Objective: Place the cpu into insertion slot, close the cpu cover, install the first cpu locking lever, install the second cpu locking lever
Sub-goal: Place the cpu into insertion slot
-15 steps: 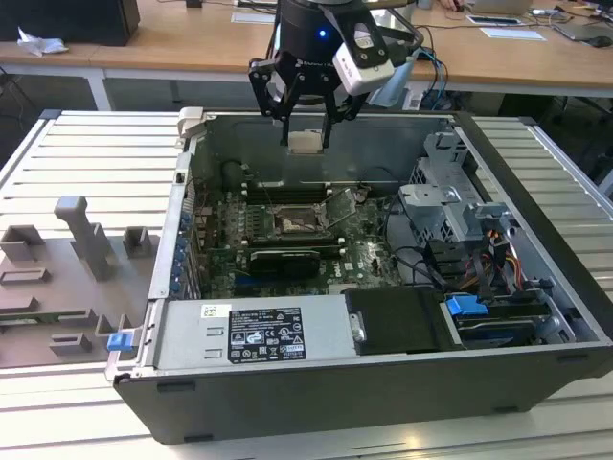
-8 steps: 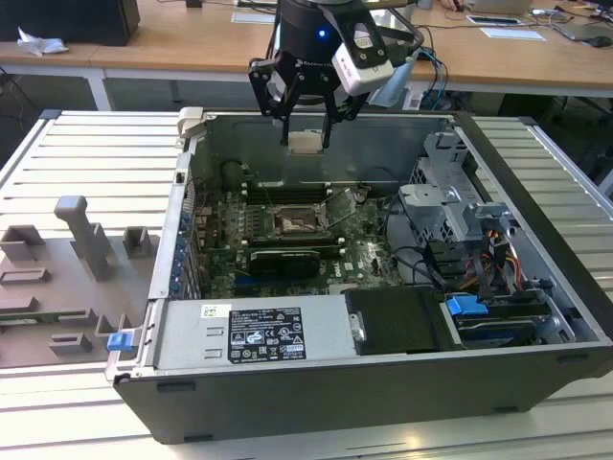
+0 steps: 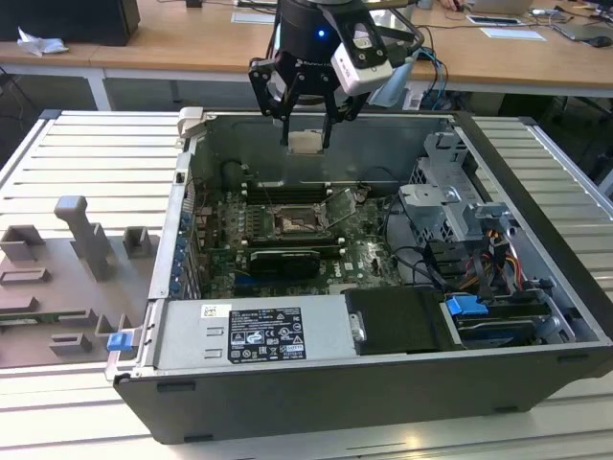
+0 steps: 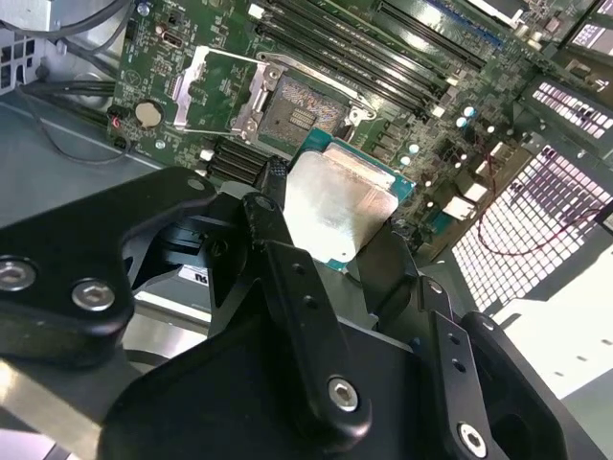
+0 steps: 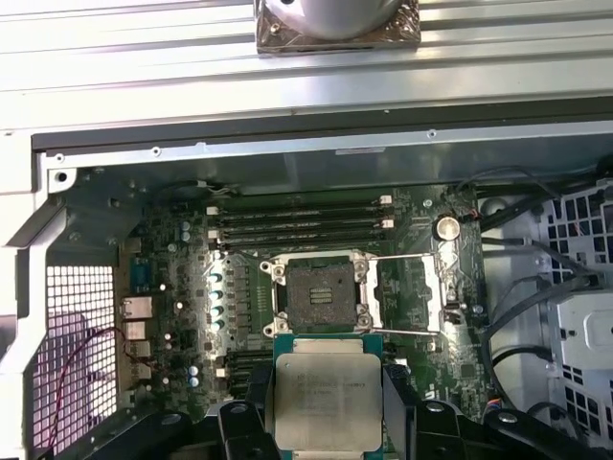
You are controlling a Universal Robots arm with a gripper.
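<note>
We are seeing the gripper (image 3: 306, 142) clamping the cpu (image 5: 327, 401) by its edges, well above the insertion slot (image 5: 319, 292), whose cpu cover (image 5: 408, 259) is standing open.

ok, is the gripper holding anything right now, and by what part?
Yes. The gripper holds the cpu, its fingers clamped on two opposite edges, metal face exposed.

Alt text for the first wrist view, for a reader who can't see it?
The pincer grips the cpu, metal face showing, above the open computer case. On the green board below, the insertion slot lies empty, the cpu cover swung open beside it.
</note>
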